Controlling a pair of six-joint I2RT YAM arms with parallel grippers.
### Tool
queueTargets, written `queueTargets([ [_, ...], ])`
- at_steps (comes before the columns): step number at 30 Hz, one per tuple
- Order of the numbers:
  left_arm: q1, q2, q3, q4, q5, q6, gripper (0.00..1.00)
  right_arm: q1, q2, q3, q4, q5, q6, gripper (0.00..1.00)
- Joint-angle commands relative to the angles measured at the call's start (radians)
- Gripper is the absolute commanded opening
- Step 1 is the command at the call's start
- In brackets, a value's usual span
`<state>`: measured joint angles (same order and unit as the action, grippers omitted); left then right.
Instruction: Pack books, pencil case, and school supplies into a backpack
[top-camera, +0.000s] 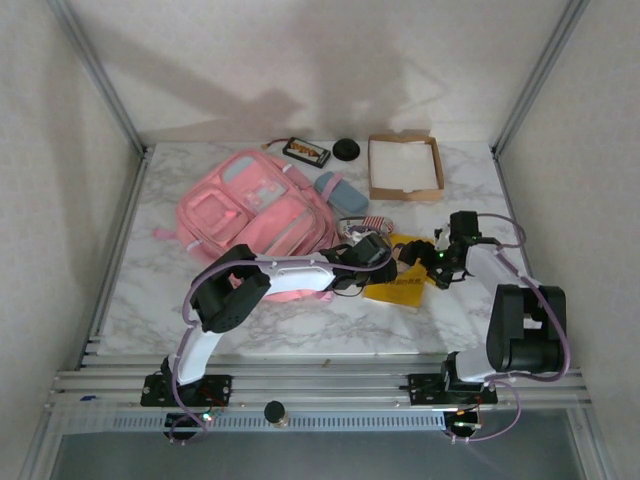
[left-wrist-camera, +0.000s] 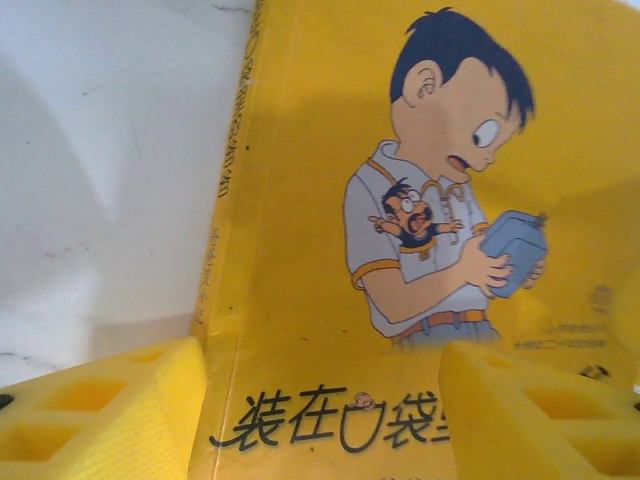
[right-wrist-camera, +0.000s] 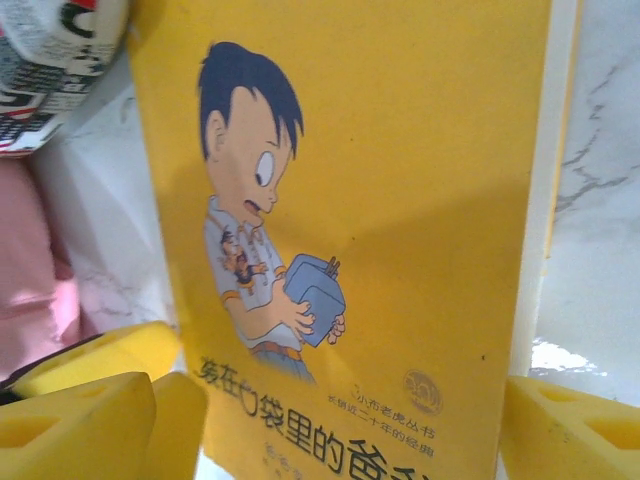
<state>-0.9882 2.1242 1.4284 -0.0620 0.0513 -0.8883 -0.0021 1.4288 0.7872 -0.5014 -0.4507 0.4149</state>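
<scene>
Where left gripper (top-camera: 388, 260) overlaps, yellow book (top-camera: 400, 292) hidden, title cropped

Pink backpack (top-camera: 250, 212), lying flat.
Yellow cartoon book (top-camera: 398, 290) flat just right of it; light brown cardboard tray behind.

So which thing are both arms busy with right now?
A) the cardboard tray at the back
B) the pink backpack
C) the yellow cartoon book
C: each wrist camera looks straight onto the yellow book, with the left tool and the right tool both open over its cover.
</scene>
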Motion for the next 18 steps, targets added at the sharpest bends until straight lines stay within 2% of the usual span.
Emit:
queueTargets([
  [1,-0.009,0.016,-0.031,-0.036,-0.011,-0.024,0.62,0.009,-0.04,0.025,-0.034,-0.087,0.006,0.83],
  [3,-0.007,0.016,-0.033,-0.035,-0.013,-0.022,0.62,0.008,-0.033,0.032,-0.05,-0.067,0.002,0.8],
  [6,-0.008,0.018,-0.028,-0.041,-0.011,-0.02,0.62,0.007,-0.04,0.016,-0.009,-0.126,0.014,0.74],
  [10,-0.009,0.02,-0.031,-0.042,-0.014,-0.016,0.62,0.007,-0.059,0.042,-0.057,-0.115,0.002,0.74],
  [15,-0.007,0.025,-0.034,-0.037,-0.007,-0.017,0.62,0.006,-0.113,0.029,-0.073,-0.222,-0.001,0.72],
  [18,-0.007,0.025,-0.033,-0.041,-0.008,-0.017,0.62,0.005,-0.139,0.034,-0.115,-0.2,-0.019,0.73],
])
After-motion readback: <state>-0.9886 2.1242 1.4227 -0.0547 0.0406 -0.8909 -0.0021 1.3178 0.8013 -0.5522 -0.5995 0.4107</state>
